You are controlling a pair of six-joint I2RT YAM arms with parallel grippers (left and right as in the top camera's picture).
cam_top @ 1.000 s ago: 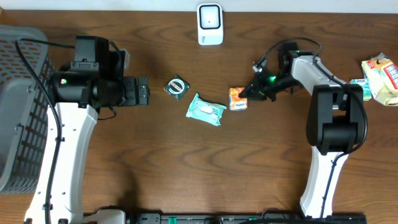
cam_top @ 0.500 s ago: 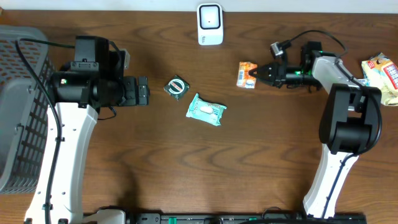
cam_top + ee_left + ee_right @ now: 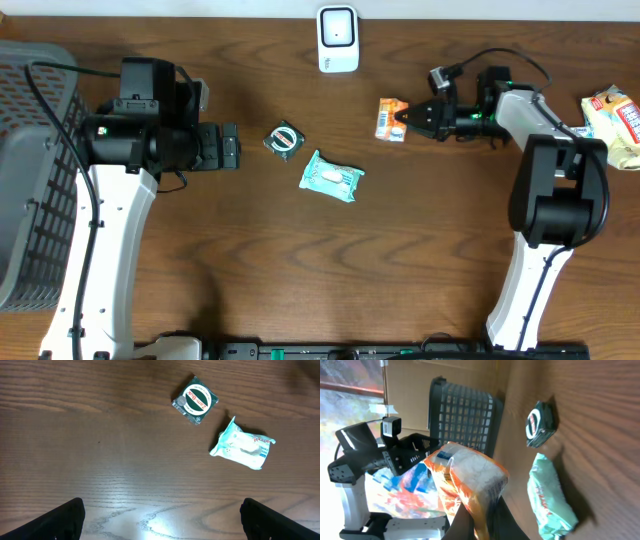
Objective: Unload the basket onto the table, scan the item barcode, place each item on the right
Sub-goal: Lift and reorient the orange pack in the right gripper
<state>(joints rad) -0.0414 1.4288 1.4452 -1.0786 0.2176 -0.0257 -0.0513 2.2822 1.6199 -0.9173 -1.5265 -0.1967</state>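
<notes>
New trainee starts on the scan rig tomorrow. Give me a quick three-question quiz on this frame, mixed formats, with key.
1. True or false: the right fingers are shut on the orange packet.
2. Which lies nearest the left fingers? A) dark green sachet B) teal wipes pack C) white scanner
3. Are the left fingers open or shut?
Key: 1 true; 2 A; 3 open, holding nothing.
</notes>
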